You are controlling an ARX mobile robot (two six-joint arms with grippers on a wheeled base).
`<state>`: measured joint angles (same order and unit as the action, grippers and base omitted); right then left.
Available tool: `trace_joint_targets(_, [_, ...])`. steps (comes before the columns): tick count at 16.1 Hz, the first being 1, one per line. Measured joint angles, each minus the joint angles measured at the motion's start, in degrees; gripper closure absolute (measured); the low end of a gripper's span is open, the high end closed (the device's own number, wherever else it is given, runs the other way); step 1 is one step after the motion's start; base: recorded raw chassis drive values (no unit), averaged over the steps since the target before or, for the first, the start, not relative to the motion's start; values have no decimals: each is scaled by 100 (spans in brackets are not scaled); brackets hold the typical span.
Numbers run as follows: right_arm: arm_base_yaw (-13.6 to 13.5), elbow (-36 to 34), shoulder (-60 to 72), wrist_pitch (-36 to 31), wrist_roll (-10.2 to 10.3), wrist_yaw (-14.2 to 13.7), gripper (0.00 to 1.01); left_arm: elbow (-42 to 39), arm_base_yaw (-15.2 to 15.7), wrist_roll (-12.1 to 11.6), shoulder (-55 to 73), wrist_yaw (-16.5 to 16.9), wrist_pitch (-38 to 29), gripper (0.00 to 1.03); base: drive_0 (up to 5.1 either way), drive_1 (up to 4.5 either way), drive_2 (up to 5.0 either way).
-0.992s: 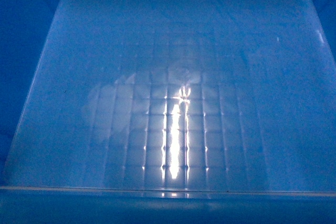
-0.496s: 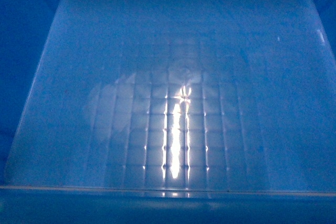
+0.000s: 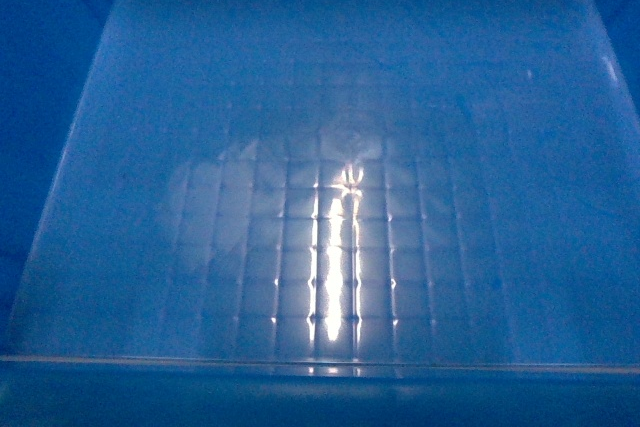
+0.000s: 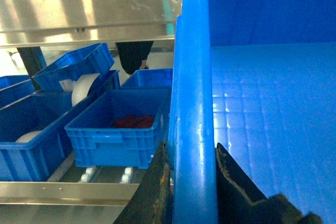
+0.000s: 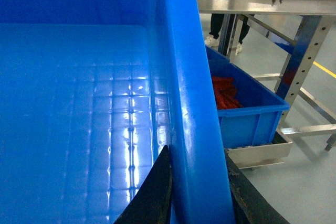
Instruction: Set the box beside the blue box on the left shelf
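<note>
Box (image 3: 330, 147) clamped at both side rims, filling my whole head view.
No labels or readable writing anywhere. My left gripper (image 4: 191, 182) has its jaws pinched on the box's left wall, one finger outside, one inside; my right gripper (image 5: 197, 187) grips the right wall the same way. Box floor is smooth, faint square grid, bright glare streak near the front edge. Past the left wall: a smaller blue crate (image 4: 118, 127) with something red in it, sitting on white rollers of the left shelf (image 4: 68, 190), more blue crates beside and behind it, a steel beam (image 4: 89, 14) above. Past the right wall: another blue bin (image 5: 247, 103) with red contents, perforated steel uprights (image 5: 302, 61), grey floor with a yellow line.
</note>
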<state>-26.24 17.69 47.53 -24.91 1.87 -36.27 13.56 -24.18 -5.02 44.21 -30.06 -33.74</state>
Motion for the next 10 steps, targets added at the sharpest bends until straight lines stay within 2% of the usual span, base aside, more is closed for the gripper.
trace_joint_targets(10, [0, 0, -2, -2, 0, 2, 86, 0, 0, 0, 0, -2, -4, 87, 0, 0, 0])
